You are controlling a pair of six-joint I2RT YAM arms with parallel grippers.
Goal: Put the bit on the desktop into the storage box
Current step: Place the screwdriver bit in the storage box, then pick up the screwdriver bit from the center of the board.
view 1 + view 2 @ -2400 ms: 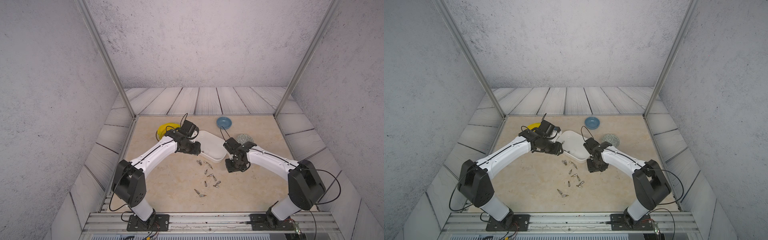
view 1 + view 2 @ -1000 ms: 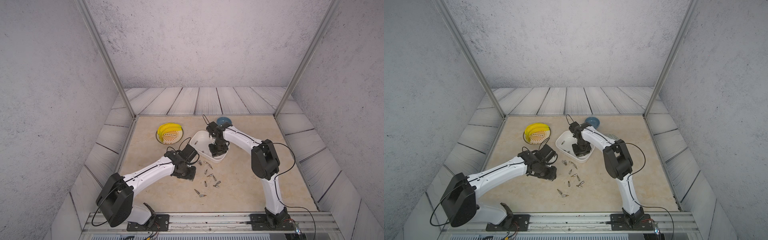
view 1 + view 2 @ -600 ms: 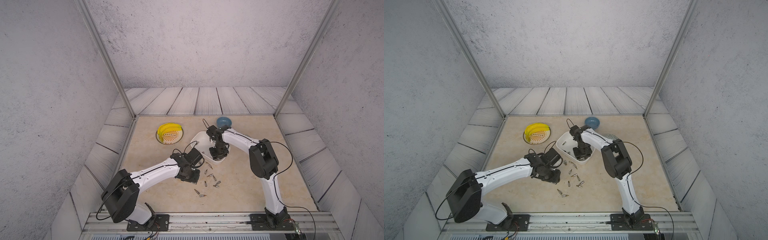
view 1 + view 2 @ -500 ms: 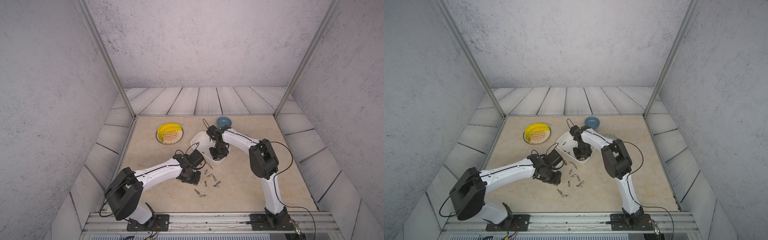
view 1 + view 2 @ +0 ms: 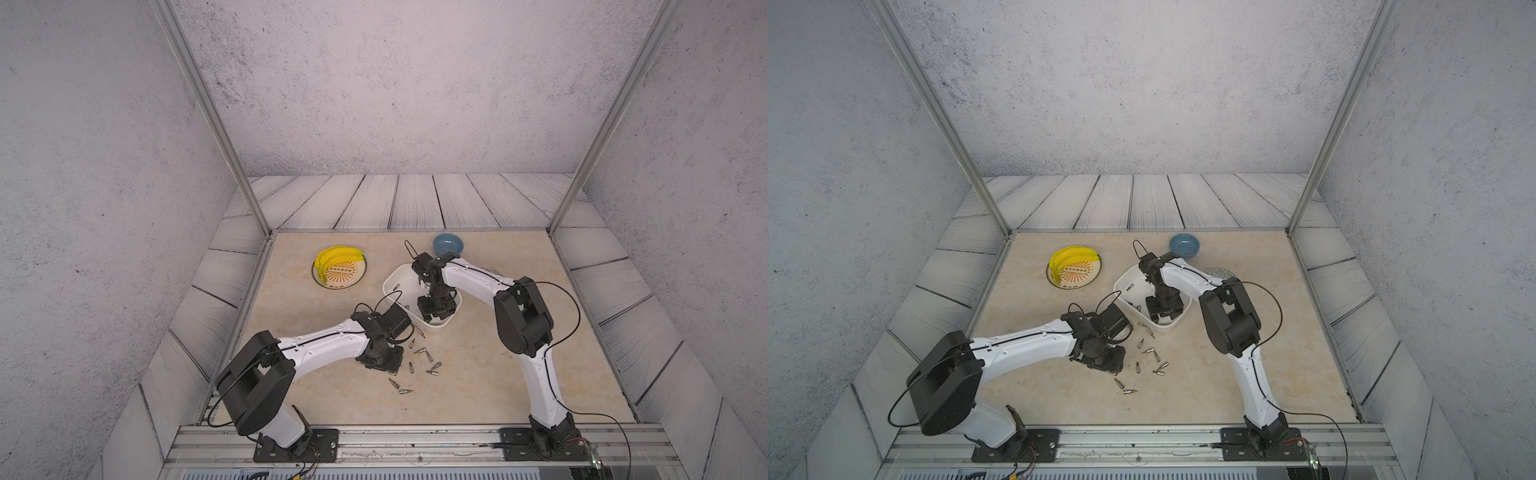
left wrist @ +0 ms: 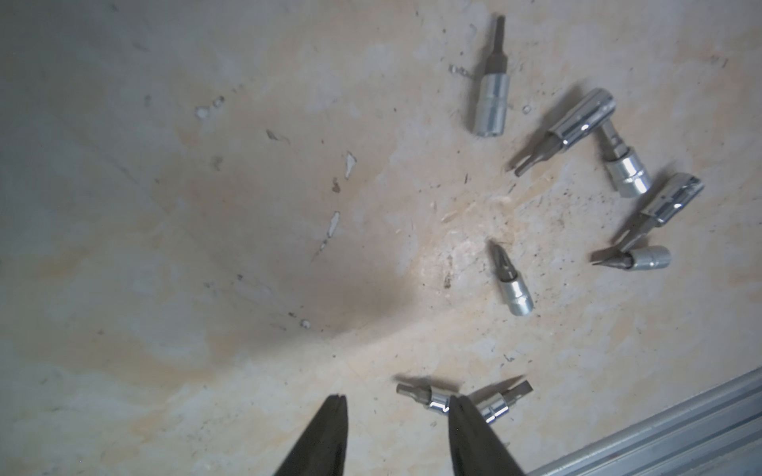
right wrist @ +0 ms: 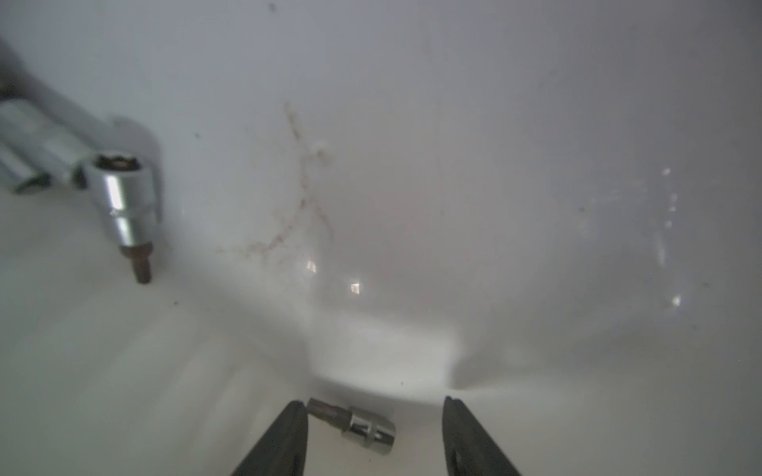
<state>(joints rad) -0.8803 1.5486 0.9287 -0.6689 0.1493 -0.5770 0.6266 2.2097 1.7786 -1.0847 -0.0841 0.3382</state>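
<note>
1. Right jaws are apart inside the storage box [image 5: 441, 327], a bit [image 7: 363, 428] lying loose between them.
2. Left jaws open, holding nothing, low over the desk [image 5: 478, 386] just left of the other bits [image 6: 513, 284].

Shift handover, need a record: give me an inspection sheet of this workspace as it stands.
Surface: beige desktop, scuffed, specked.
Job's things: several bits loose on the desktop; box holds a few, one bit lying between the right jaws.
Clutter: blue bowl, banana plate, patterned bowl partly hidden.
Grippers: left gripper open, empty, over the desktop; right gripper open inside the box.
Cables: black cables loop off both arms.
Surroundings: plank panels, grey walls, front rail.
</note>
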